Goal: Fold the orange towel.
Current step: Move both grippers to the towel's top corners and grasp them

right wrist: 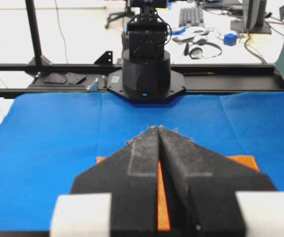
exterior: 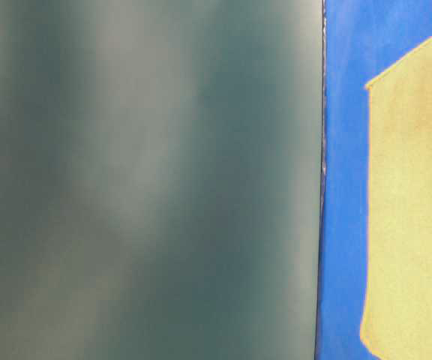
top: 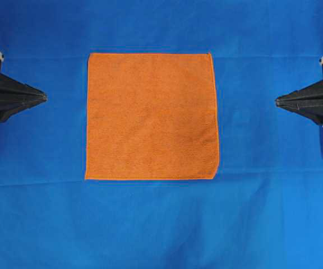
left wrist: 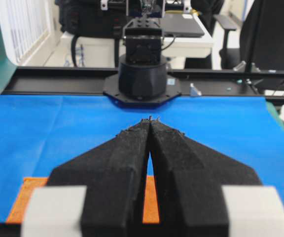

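Note:
The orange towel point(top: 151, 116) lies flat and unfolded as a square in the middle of the blue table cover point(top: 161, 224). My left gripper point(top: 44, 97) is shut and empty at the left edge, apart from the towel's left side. My right gripper point(top: 278, 101) is shut and empty at the right edge, apart from the towel's right side. In the left wrist view the gripper point(left wrist: 150, 120) hovers above the cloth with the towel point(left wrist: 23, 200) showing below it. In the right wrist view the gripper point(right wrist: 158, 128) likewise has the towel point(right wrist: 243, 161) beneath it. The towel also shows in the table-level view point(exterior: 415, 217).
The opposite arm's black base stands at the far table edge in the left wrist view point(left wrist: 142, 79) and in the right wrist view point(right wrist: 146, 74). A blurred grey-green panel point(exterior: 148, 180) fills most of the table-level view. A black frame rail point(right wrist: 230, 79) runs behind the table.

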